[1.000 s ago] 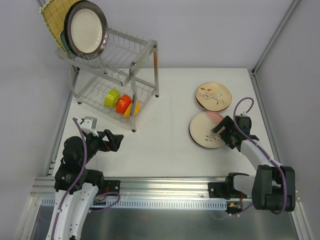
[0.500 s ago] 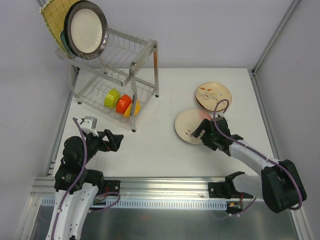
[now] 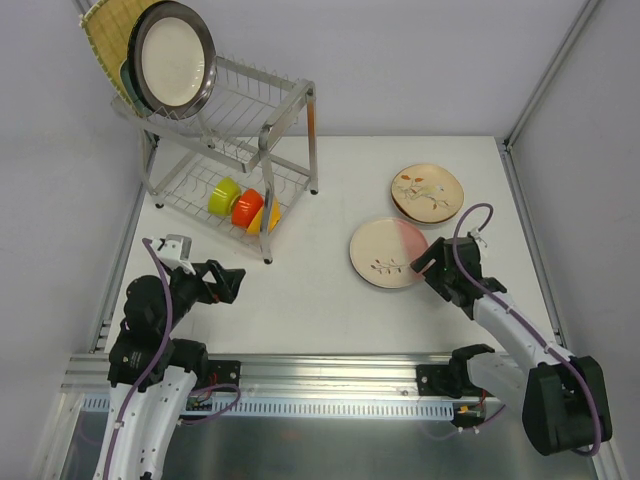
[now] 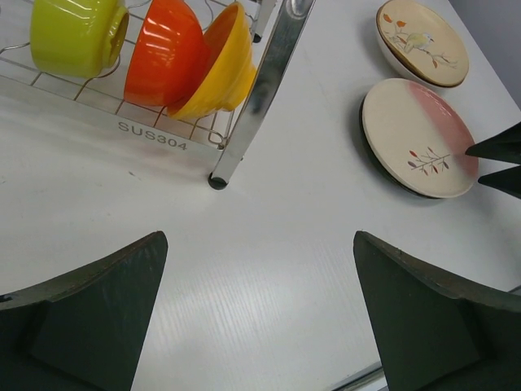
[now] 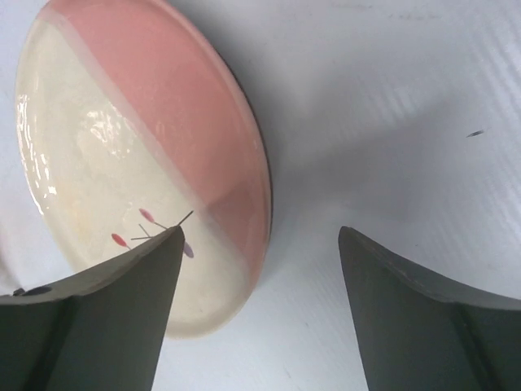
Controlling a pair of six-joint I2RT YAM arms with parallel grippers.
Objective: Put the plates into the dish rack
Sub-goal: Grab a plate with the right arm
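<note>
Far left, upper tier of the dish rack (image 3: 312, 140): three plates loaded, standing on edge and leaning; square yellow woven-look plate (image 3: 100, 35) rearmost, teal plate (image 3: 124, 80) mostly hidden, round dark-rimmed cream plate (image 3: 172, 58) foremost, face toward the near right; lower tier holds only bowls (image 3: 246, 206). Left gripper (image 3: 235, 283): spread wide, empty, above the table (image 3: 330, 300) near a rack leg. Centre right, two plates left to load: pink-and-cream plate (image 3: 390, 253) flat, face up, round so without long axis, pink segment toward the far right; cream floral plate (image 3: 428, 192) just beyond, also flat. Right gripper (image 3: 424, 268): parted, empty, at the pink-and-cream plate's right rim.
</note>
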